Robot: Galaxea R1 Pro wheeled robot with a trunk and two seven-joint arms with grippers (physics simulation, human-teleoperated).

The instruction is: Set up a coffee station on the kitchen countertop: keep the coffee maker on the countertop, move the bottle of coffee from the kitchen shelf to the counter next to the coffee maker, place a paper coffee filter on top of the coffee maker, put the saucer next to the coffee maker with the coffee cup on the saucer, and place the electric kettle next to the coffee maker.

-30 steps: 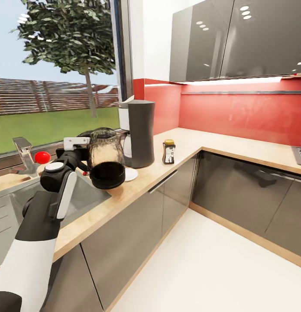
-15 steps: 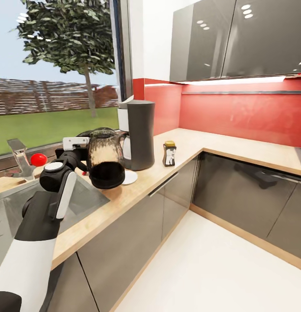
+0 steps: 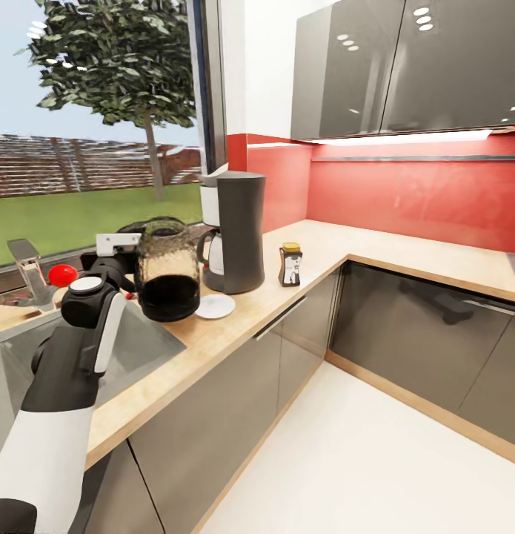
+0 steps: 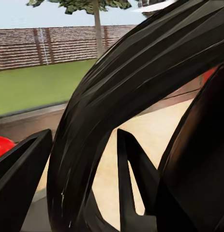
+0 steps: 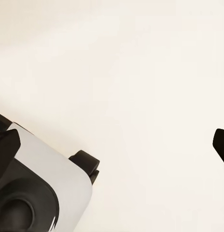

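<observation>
Kettle held aloft at sink edge, tilted, left gripper clamped on handle. Beside: saucer, coffee maker, coffee jar (all on countertop). Right gripper spread apart over floor.

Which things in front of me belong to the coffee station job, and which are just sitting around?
Job things:
- electric kettle, held by the left gripper
- coffee maker
- paper coffee filter, at the machine's top
- bottle of coffee
- saucer, bare
- kitchen countertop

Just lying about:
- red ball by the faucet
- sink
</observation>
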